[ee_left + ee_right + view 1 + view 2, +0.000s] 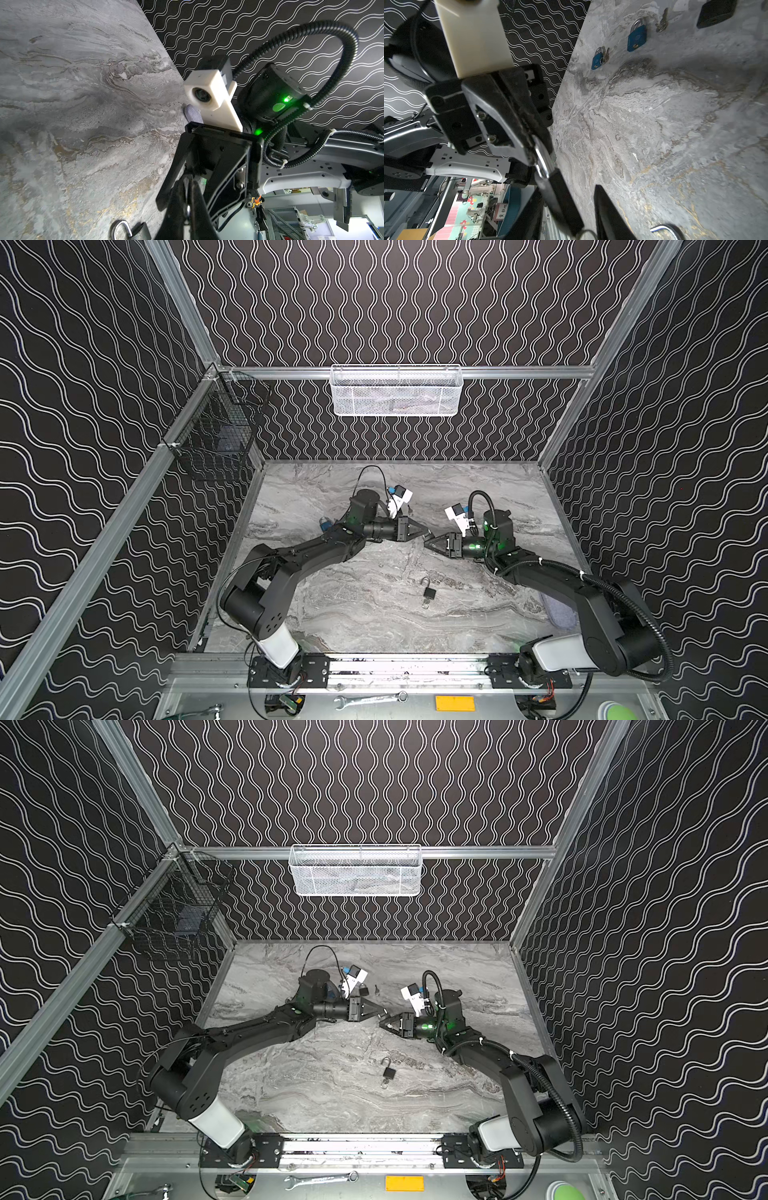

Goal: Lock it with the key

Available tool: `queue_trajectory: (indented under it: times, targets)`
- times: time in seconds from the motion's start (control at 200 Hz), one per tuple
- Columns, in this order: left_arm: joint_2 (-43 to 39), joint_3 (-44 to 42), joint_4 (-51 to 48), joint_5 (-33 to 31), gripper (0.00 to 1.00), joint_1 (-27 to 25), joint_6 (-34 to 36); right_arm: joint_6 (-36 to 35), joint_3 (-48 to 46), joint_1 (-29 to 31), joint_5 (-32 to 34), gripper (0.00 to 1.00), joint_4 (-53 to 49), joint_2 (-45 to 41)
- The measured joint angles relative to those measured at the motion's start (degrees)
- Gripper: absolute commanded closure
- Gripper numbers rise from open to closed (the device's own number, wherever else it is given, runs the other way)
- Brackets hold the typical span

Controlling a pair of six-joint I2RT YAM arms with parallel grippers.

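1. Grip: the left pincer (534, 151) is clenched on the silver shackle (543, 160) of a small black padlock (562, 199), held mid-table where the two arms meet.
2. The right pincer (566, 190) is released. Its jaws stand apart on either side of the padlock's black body, and a gap shows on at least one side.
3. The padlock's long axis runs from the left pincer's tips into the right pincer's gap, shackle end toward the left pincer. A thin wire ring (584, 232) shows at the far end; the key itself is hidden. The right arm is nearer that end, so turning the key likely falls to it.
4. A second black padlock with an open shackle (429, 593) lies untouched on the grey marble-patterned table (353, 614), nearer the arm bases.
5. The white mesh basket (345, 402) on the back rail holds something pale that cannot be identified. The black wire basket (195, 448) on the side rail holds a dark boxy item.
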Motion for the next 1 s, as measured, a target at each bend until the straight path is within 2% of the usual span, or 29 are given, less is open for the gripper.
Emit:
queue_trajectory:
  times: [0.345,0.691,1.001]
  targets:
    - [2.89,1.88,1.03,0.76,1.0,-0.02,-2.56,2.58,-5.16,-2.21,0.74,0.58,3.93,-3.43]
    - [3.58,2.08,1.07,0.83,1.0,-0.02,-3.93,3.89,-6.47,-3.19,0.66,0.72,6.91,-4.7]
    - [4.2,2.45,1.51,0.87,1.0,-0.02,-4.17,4.31,-6.95,-3.3,0.52,0.91,7.63,-4.7]
